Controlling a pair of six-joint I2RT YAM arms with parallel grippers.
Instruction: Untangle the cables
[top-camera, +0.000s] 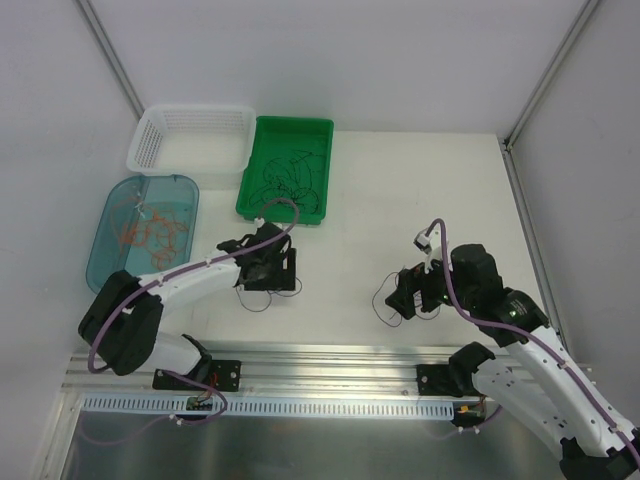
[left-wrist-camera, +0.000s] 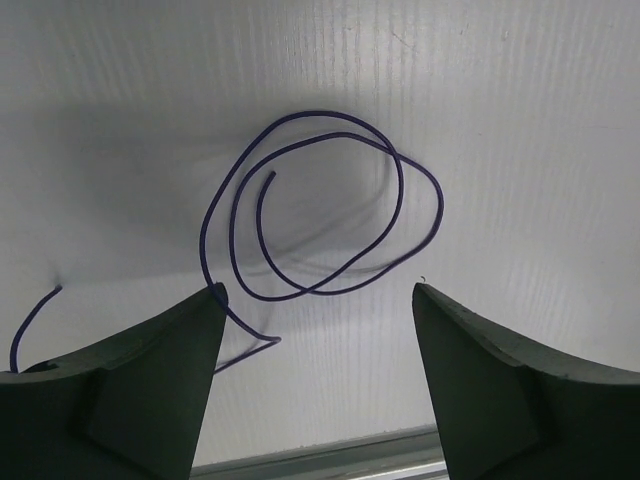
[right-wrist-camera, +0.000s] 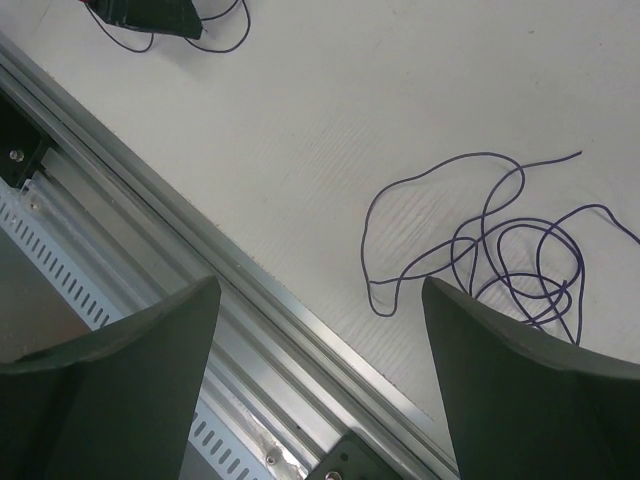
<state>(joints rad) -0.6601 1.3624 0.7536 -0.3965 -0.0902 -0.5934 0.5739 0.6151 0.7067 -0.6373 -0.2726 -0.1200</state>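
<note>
**A:** Which step was it at?

**B:** Sorting looked partly done. Red-orange cables (top-camera: 150, 228) lay in the blue tray (top-camera: 103, 255) at 10 o'clock from the left arm, and dark cables (top-camera: 288, 182) lay in the green tray (top-camera: 246, 185) at its 12 o'clock. The purple ones were out on the table (top-camera: 420, 190).

**A:** And the grippers?

**B:** Both had their jaws spread wide and held nothing. The left gripper (left-wrist-camera: 315, 295) hung low over a single purple cable (left-wrist-camera: 318, 113) that lay coiled in two loose loops. The coil sat at 12 o'clock from the gap, and one strand ran down beside the left finger. A short purple end showed at 9 o'clock, but I couldn't tell whether it belonged to that coil.

**A:** The right side?

**B:** The right gripper (right-wrist-camera: 320, 290) hovered near the aluminium rail (right-wrist-camera: 150, 190). The purple tangle (right-wrist-camera: 520, 275) was at 3 o'clock, well off its centre line, so it wasn't lined up to pinch anything.

**A:** And the next move?

**B:** I'd judge the left arm needed to drop and close on one strand of its coil. The right needed to shift toward 3 o'clock and pick a free end rather than the knotted middle. The wire was thin and springy, so a shallow pinch might have slipped.
</note>
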